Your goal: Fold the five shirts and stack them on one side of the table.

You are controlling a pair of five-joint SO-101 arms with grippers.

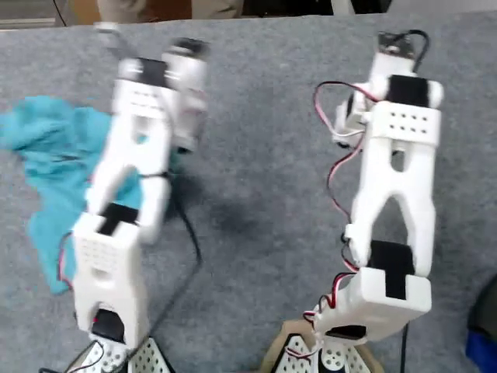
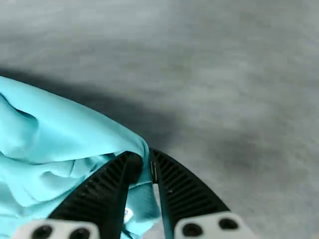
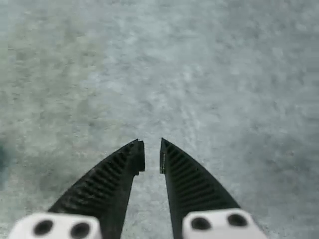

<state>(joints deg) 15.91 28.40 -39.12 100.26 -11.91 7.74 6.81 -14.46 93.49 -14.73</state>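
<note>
- At the left of the high view, we found the teal shirt [image 1: 50, 167] crumpled on the grey tabletop [image 1: 264, 202], close to its left edge and partly under the left arm [image 1: 124, 186].
- The left claw [image 2: 144, 164] was clenched on a fold of that shirt.
- We judged the task barely begun: this shirt was unfolded, and the stacking was all left to do.
- Between the arms lay broad bare felt, room enough, we judged, to spread the shirt toward the centre.
- The right claw [image 3: 152, 157] was drawn nearly closed, grasping nothing, over bare felt.
- A dark blue object [image 1: 483, 334] sat at the right edge; we could not identify it.
</note>
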